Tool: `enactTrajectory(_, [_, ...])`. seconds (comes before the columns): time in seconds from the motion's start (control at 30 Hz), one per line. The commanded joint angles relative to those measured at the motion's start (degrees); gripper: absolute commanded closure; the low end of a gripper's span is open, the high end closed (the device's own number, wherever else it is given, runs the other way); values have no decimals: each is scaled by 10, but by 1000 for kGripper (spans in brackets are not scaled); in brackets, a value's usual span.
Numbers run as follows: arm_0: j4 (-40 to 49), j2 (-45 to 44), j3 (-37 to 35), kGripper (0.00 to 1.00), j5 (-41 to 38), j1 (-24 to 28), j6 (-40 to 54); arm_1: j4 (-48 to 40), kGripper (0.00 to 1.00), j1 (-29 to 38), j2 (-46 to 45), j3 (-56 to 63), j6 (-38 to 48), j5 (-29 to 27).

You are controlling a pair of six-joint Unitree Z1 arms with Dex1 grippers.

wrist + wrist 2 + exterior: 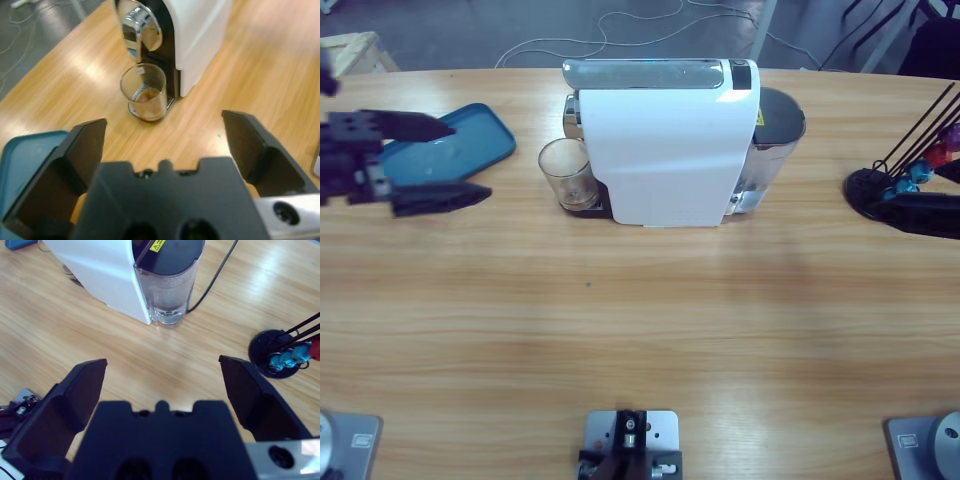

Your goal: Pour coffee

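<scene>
A clear glass cup (566,172) stands on the drip stand under the spout of the white coffee machine (670,150). In the left wrist view the cup (144,92) holds a shallow layer of brown coffee (145,95). My left gripper (468,160) is open at the table's left, a short way from the cup and pointing at it, with nothing between its jaws (165,125). My right gripper (925,212) sits at the far right edge; its wrist view shows it open (162,362) and empty, facing the machine's water tank (167,285).
A blue tray (455,145) lies just behind my left gripper. A black capsule stand (900,180) with blue and red capsules stands at the right, beside my right gripper. A black cable (215,277) runs from the machine's back. Bare wood spreads in front of the machine.
</scene>
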Motion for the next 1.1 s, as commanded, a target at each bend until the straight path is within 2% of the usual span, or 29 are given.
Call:
enactTrajectory(0.03, [-94,165,-30,0,-95,57,104,7,0,5,41,11,-4,10])
enactTrajectory(0.37, [-192,263,-41,0,-127,37,117,-6,0,5,76,4,-4,23])
enactTrajectory(1.1, [-206,340,-59,0,-97,7,110,-46,0,5,80,45,1,46])
